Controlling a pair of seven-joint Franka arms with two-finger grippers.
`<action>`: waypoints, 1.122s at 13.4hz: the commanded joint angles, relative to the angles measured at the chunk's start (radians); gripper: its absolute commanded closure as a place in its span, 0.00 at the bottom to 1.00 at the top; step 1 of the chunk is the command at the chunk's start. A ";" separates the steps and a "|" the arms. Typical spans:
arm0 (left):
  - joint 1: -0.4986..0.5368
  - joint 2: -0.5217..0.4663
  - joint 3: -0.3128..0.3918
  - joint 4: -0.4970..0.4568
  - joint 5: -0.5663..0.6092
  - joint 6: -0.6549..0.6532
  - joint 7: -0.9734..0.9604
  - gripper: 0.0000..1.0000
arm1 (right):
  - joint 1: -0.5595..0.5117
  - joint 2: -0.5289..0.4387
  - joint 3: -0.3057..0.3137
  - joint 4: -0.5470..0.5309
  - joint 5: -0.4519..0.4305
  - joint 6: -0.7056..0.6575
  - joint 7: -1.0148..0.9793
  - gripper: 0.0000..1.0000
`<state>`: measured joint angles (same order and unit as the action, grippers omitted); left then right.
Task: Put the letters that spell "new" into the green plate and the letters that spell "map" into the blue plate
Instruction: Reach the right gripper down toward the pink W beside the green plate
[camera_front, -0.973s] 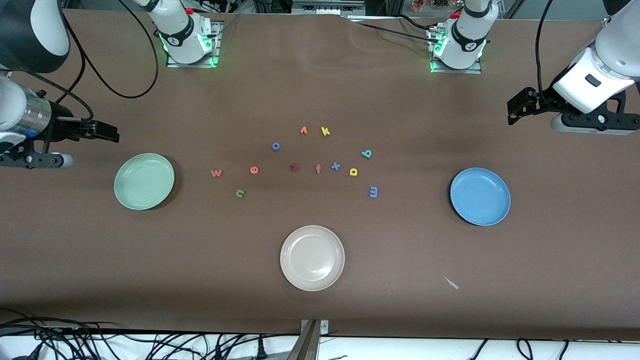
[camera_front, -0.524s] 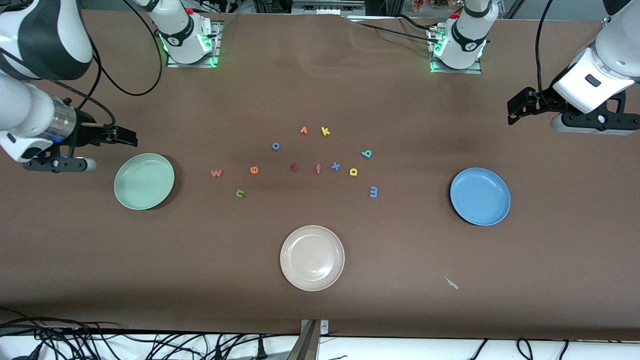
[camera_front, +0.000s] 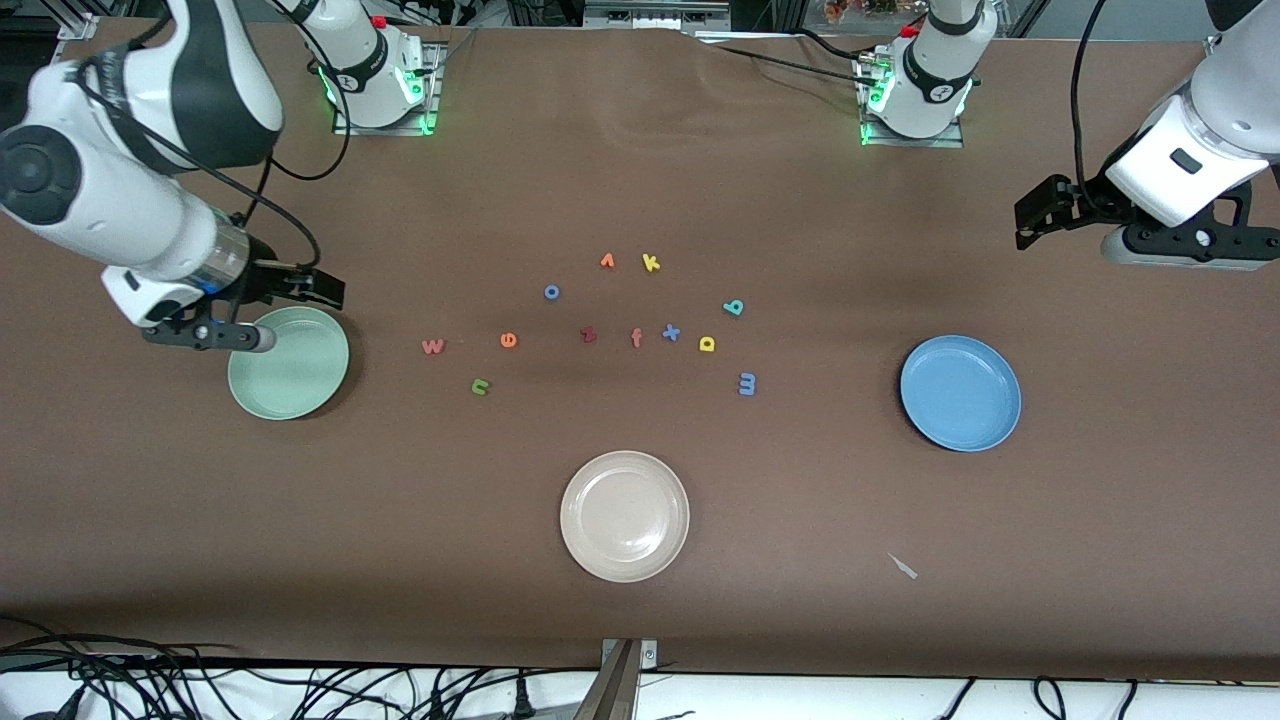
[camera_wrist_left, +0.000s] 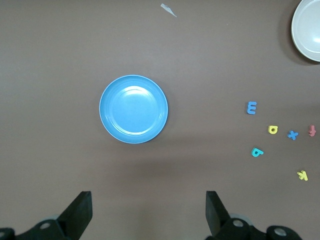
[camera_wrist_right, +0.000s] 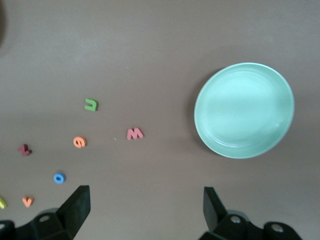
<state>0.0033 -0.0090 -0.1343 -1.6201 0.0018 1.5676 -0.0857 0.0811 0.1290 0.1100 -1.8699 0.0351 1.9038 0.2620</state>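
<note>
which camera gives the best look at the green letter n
The right wrist view: the green n shows large and unblocked beside the pinkish-red w. The front view shows it tiny. The left wrist view misses it.

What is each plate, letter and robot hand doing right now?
green plate: empty
blue plate: empty
cream plate: empty
n, e, w: on table
m, a, p: on table
right gripper: jaws open, over green plate's edge
left gripper: jaws open, waiting

Matt brown cloth-like table cover (camera_front: 640, 180), glossy smooth green plate (camera_front: 300, 385), glossy blue plate (camera_front: 960, 393), matt foam-like letters
</note>
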 joint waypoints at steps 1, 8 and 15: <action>-0.003 0.004 0.004 0.019 -0.011 -0.015 -0.006 0.00 | -0.004 -0.016 0.020 -0.118 0.011 0.144 0.029 0.00; -0.003 0.004 0.004 0.019 -0.011 -0.015 -0.006 0.00 | 0.026 0.090 0.028 -0.184 0.005 0.325 0.037 0.00; -0.003 0.004 0.004 0.019 -0.011 -0.015 -0.006 0.00 | 0.075 0.181 0.028 -0.218 -0.116 0.388 0.017 0.00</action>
<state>0.0034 -0.0086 -0.1340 -1.6195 0.0018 1.5676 -0.0857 0.1563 0.2896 0.1392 -2.0752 -0.0233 2.2547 0.2946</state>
